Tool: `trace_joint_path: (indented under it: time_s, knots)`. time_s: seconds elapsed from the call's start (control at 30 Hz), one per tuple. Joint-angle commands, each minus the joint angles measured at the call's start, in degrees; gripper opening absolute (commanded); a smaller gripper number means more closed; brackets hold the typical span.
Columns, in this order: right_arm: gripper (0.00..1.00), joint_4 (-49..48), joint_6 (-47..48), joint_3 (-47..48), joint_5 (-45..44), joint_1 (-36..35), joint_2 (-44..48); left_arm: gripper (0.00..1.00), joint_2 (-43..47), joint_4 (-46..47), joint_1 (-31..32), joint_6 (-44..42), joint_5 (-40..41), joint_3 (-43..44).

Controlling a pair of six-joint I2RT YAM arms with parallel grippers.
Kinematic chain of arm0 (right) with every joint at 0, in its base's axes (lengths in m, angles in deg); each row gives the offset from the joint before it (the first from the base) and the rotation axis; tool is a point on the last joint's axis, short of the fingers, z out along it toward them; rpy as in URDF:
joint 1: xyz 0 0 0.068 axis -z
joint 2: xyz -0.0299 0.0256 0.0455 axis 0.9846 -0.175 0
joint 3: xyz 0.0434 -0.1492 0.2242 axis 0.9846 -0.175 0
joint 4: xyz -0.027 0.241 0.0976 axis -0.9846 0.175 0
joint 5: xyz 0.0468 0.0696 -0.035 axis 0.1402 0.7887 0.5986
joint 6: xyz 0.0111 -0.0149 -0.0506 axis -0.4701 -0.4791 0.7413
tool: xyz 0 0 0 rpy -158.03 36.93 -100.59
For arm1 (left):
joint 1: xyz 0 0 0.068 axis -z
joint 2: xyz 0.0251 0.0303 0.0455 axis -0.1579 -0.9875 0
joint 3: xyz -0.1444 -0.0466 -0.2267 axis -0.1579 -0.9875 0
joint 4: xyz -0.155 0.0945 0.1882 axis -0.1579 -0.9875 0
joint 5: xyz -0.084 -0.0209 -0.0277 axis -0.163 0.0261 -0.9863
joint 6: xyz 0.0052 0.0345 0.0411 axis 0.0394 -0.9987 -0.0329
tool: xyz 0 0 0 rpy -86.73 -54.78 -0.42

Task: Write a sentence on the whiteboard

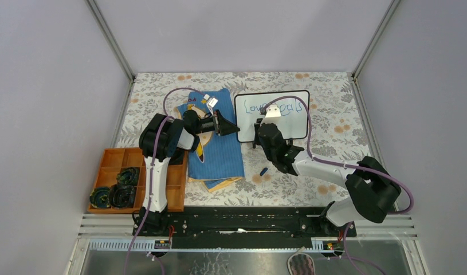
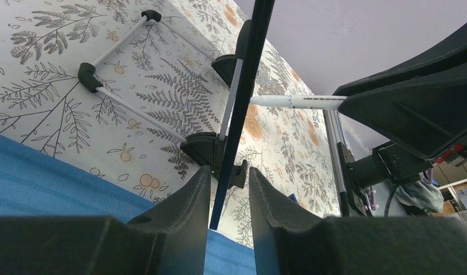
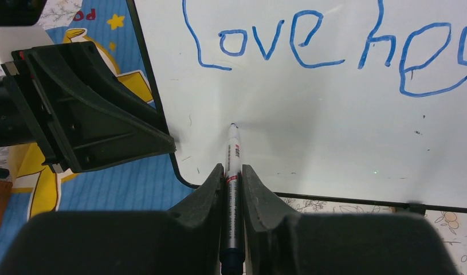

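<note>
The whiteboard (image 1: pixel 291 125) stands at the back centre with the sentence (image 1: pixel 275 108) in blue; the right wrist view shows "Love hea" (image 3: pixel 311 46) on the whiteboard (image 3: pixel 334 143). My right gripper (image 1: pixel 262 129) (image 3: pixel 233 172) is shut on a marker (image 3: pixel 233 152), whose tip is at the board below "Love". My left gripper (image 1: pixel 235 130) (image 2: pixel 229 172) is at the board's left edge (image 2: pixel 248 86), one jaw on each side. A narrow gap shows on both sides, so it is open.
A blue cartoon-print cloth (image 1: pixel 219 152) lies left of the board, under my left arm. An orange tray (image 1: pixel 113 160) with dark rolls sits at the front left. A small blue cap (image 1: pixel 263 171) lies on the floral table cover near my right arm.
</note>
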Motion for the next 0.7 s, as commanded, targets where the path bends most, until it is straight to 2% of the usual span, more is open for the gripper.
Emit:
trace_joint_path:
  time_s: [0.0, 0.67]
  knots:
    - [0.0, -1.28, -0.54, 3.25, -0.47, 0.65, -0.86, 0.36, 0.53, 4.51, 0.17, 0.01, 0.77, 0.59]
    - [0.0, 1.47, -1.18, 3.14, 3.29, 0.66, -2.68, 0.34, 0.75, 4.39, 0.17, 0.08, 0.8, 0.68]
